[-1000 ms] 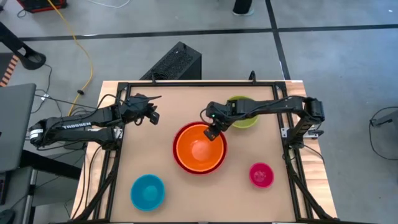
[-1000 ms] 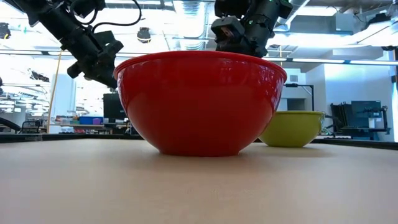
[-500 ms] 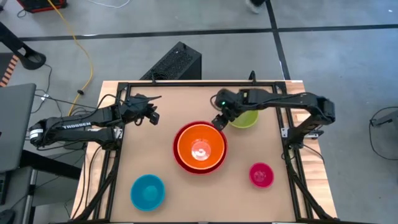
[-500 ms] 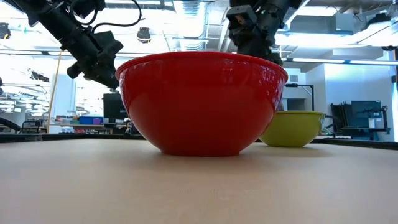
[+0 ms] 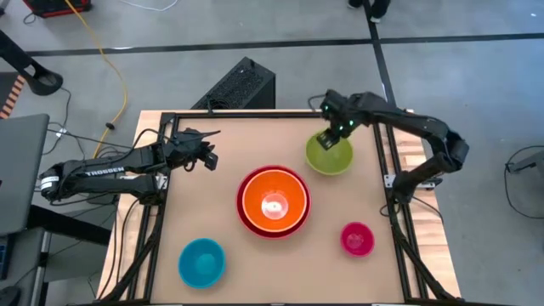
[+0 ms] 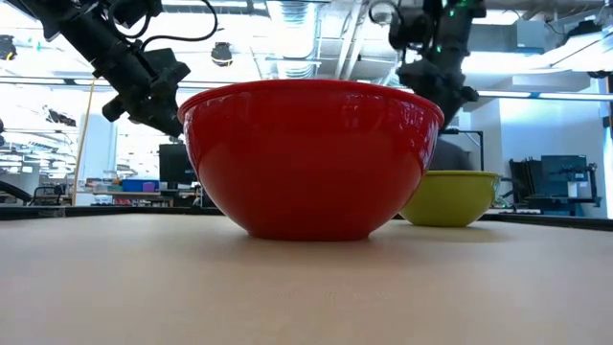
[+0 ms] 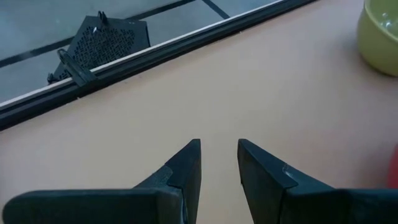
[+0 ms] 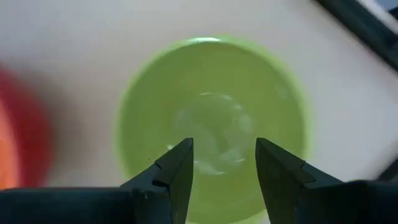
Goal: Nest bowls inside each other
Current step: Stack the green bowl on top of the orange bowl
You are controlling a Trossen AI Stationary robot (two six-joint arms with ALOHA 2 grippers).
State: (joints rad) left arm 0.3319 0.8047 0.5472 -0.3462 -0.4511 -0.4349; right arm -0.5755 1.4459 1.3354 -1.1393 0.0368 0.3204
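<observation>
Your right tool (image 5: 326, 138) hangs open and empty over the green bowl (image 5: 329, 156), upper right of the table (image 5: 212, 204).

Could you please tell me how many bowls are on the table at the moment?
5: the orange bowl nested in the red bowl at centre, the green bowl behind and right, the blue bowl front left, the pink bowl front right.

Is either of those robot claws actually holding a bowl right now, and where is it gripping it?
Neither. The right gripper hangs open above the round glossy green plastic bowl, empty; the left gripper hovers open over bare table.
</observation>
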